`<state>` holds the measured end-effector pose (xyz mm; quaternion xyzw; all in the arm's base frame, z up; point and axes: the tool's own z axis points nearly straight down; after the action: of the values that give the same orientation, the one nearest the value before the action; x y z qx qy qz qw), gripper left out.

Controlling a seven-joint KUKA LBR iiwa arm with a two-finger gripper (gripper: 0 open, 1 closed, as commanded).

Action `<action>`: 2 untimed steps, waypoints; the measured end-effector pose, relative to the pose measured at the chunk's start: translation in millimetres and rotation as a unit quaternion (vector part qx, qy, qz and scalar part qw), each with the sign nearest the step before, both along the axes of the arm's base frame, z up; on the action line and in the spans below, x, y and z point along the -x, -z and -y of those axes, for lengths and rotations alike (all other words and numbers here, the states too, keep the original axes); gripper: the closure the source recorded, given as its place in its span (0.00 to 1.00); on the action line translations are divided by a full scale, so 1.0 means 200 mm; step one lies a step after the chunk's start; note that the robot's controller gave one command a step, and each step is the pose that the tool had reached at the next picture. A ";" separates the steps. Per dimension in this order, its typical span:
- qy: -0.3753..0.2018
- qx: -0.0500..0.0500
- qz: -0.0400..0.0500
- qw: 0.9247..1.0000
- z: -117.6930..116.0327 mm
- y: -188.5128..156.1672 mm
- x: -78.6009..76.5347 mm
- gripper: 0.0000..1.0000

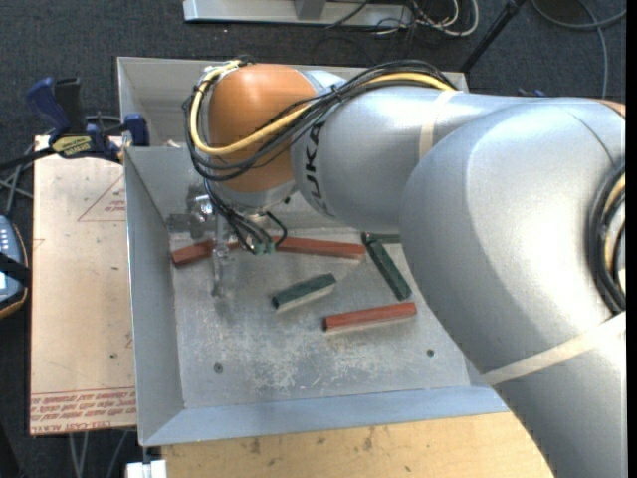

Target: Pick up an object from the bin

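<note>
Standing just beside the reddish-brown bar (187, 255), the gripper (217, 279): open or closed unclear.

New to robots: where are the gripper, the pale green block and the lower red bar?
gripper (219, 285), camera view, tip
pale green block (304, 292), camera view, middle
lower red bar (369, 318), camera view, middle

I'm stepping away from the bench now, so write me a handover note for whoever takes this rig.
Gripper: low at the left of the bin, beside a short red-brown bar; nothing seen in its grip.
Other things on the floor: long red-brown bar at the back, green bar in the middle, dark green bar at right, red bar in front.
Done: nothing lifted.
Left: grasp one and raise it.
</note>
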<state>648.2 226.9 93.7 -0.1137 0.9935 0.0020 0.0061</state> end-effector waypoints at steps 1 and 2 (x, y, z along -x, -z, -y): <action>0.019 0.002 -0.007 1.000 -0.01 0.17 -0.01 0.00; 0.060 0.001 -0.005 0.998 -0.01 0.11 -0.01 1.00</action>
<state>651.1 228.8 71.0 -0.0536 0.9986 0.0013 0.0015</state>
